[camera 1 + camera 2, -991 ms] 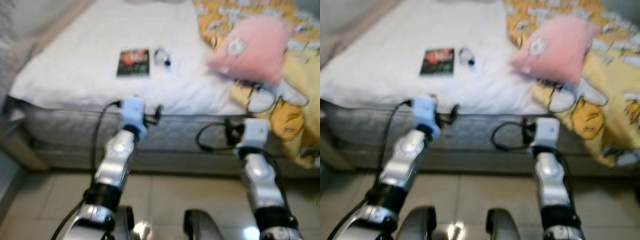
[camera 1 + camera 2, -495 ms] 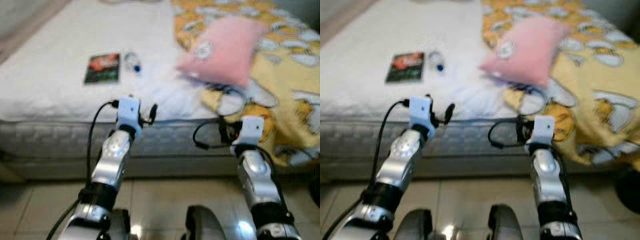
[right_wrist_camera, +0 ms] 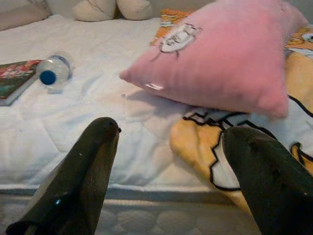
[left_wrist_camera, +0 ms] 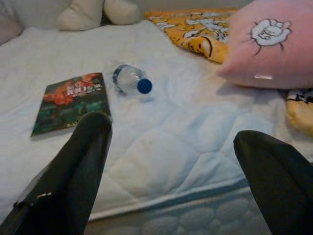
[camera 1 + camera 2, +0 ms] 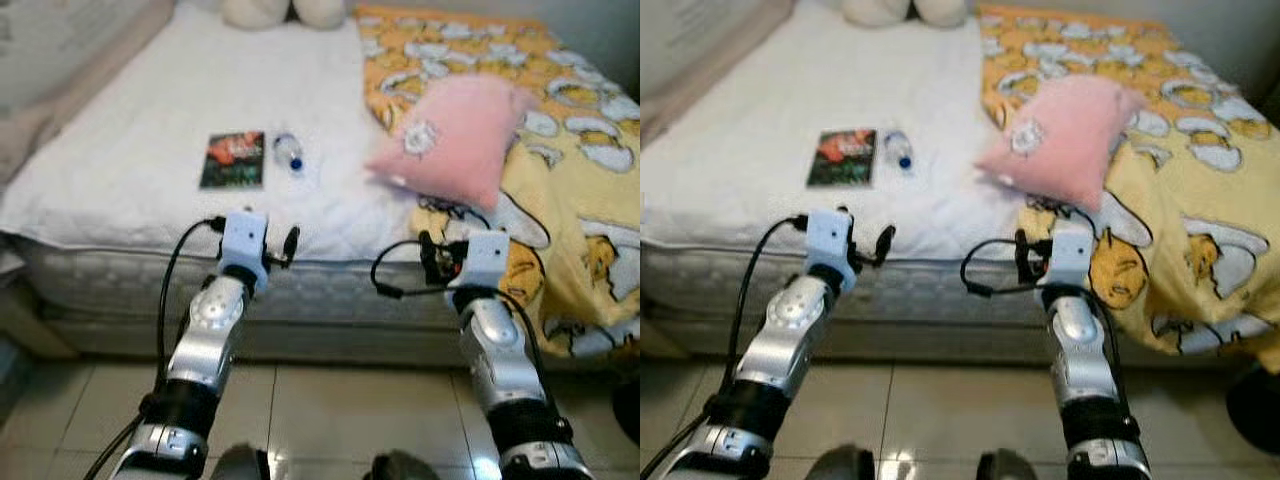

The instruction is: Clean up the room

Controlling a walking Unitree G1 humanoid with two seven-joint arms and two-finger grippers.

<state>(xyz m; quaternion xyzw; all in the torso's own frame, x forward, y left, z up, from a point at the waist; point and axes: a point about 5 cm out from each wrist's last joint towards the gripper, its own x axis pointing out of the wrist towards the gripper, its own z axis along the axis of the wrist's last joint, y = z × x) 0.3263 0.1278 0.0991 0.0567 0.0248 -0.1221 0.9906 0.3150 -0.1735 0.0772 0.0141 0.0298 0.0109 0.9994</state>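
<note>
A wide bed (image 5: pixel 130 170) with a white mattress cover stood before the robot, with a yellow patterned blanket (image 5: pixel 590 190) on its right part. A pink pillow (image 5: pixel 455 135) lay on the blanket's edge. Both arms reached forward, level, toward the bed's near edge. The left gripper (image 4: pixel 171 161) and the right gripper (image 3: pixel 168 166) were empty, fingers spread. Farther in lay a book (image 5: pixel 233 159), with a small bottle (image 5: pixel 289 152) just beside it.

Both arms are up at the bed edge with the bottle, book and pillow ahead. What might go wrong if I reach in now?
The water bottle lies on its side beside the book; a nudge from the open left gripper may roll it away. The pink pillow leans on the rumpled yellow blanket, so the open right gripper could snag fabric.
</note>
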